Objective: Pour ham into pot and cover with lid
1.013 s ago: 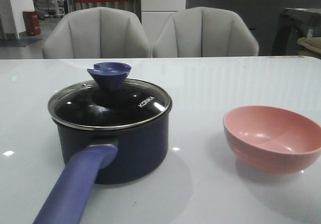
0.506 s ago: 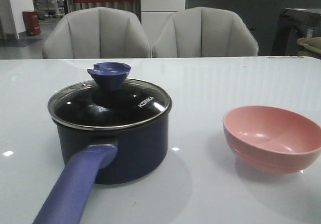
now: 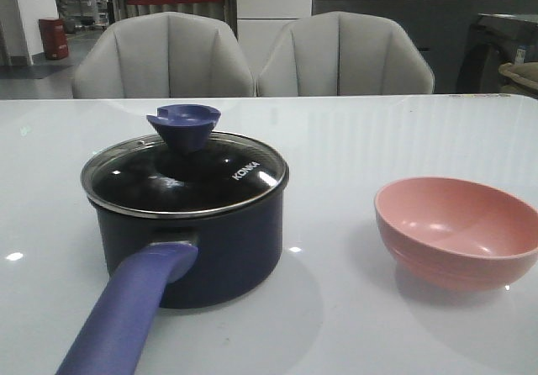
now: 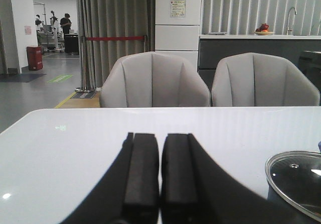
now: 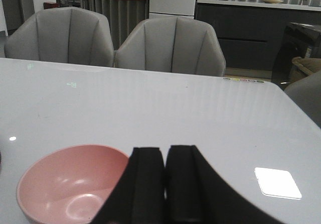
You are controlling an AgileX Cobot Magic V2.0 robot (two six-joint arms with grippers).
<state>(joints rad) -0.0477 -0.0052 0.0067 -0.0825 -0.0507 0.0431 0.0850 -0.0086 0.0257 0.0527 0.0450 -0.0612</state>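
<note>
The dark navy pot (image 3: 202, 249) stands at the table's front left, its purple-blue handle (image 3: 126, 308) pointing toward me. The glass lid (image 3: 185, 177) with the purple-blue knob (image 3: 183, 124) and "KONKA" lettering sits on the pot; its rim also shows in the left wrist view (image 4: 296, 181). No ham shows; the inside of the pot is too dark to read. The pink bowl (image 3: 458, 232) at the right is empty, also in the right wrist view (image 5: 70, 184). My left gripper (image 4: 160, 136) and right gripper (image 5: 165, 149) are shut and empty, out of the front view.
Two grey chairs (image 3: 252, 55) stand behind the table's far edge. The white table (image 3: 353, 139) stretches wide around the pot and bowl. A bright light reflection (image 5: 277, 182) lies on the table to the right of the bowl.
</note>
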